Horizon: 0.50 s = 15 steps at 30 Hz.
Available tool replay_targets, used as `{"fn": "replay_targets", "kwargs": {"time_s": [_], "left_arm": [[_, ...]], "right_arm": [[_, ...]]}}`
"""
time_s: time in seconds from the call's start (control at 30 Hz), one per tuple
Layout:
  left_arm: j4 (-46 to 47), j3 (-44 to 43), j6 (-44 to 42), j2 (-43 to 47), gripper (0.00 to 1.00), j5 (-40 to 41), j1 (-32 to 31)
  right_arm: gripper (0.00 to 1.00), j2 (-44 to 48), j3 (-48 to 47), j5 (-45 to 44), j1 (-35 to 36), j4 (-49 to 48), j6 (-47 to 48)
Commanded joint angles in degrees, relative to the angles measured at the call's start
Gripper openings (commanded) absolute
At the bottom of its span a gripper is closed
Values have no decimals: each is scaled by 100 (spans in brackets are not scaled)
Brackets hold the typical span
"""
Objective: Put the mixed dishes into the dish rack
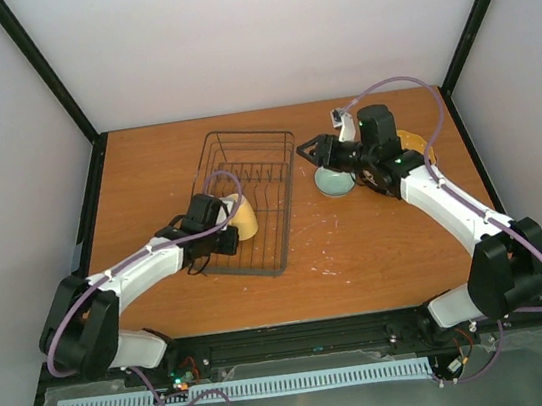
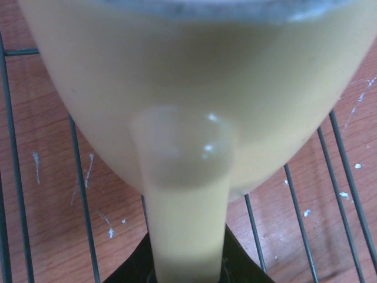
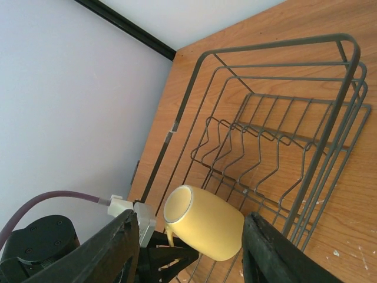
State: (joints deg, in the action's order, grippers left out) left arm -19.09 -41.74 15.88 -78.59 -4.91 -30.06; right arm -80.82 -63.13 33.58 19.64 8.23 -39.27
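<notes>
**Rack: mug going in first**

Rack [image 3: 268, 46] has no plates in it. Bowl [image 1: 333, 182] sits just right of the rack, with the right claw [image 1: 312, 152] above it, fingers apart and empty. Mug [image 3: 206, 221] is upside down, tilted, over the rack's near-left corner. Its long axis is tilted crosswise, mouth down. Left claw [image 1: 223, 220] clamps the handle. Placing step, I judge. Next: lower, settle, release.
</notes>
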Motion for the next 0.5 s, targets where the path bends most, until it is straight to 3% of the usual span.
{"fn": "replay_targets", "kwargs": {"time_s": [0.0,0.07,0.27,0.47], "left_arm": [[566,-139,-249,-85,1,236,-77],[535,-130,-215,-155,2,289,-76],[418,-101,-77,27,17,422,-80],[213,-84,-68,115,23,447,-83]], "right_arm": [[47,38,-1,-8,-89,72,151],[48,30,-5,0,-111,100,169],[50,42,-6,-20,-192,159,209],[50,7,-37,23,-256,213,250]]}}
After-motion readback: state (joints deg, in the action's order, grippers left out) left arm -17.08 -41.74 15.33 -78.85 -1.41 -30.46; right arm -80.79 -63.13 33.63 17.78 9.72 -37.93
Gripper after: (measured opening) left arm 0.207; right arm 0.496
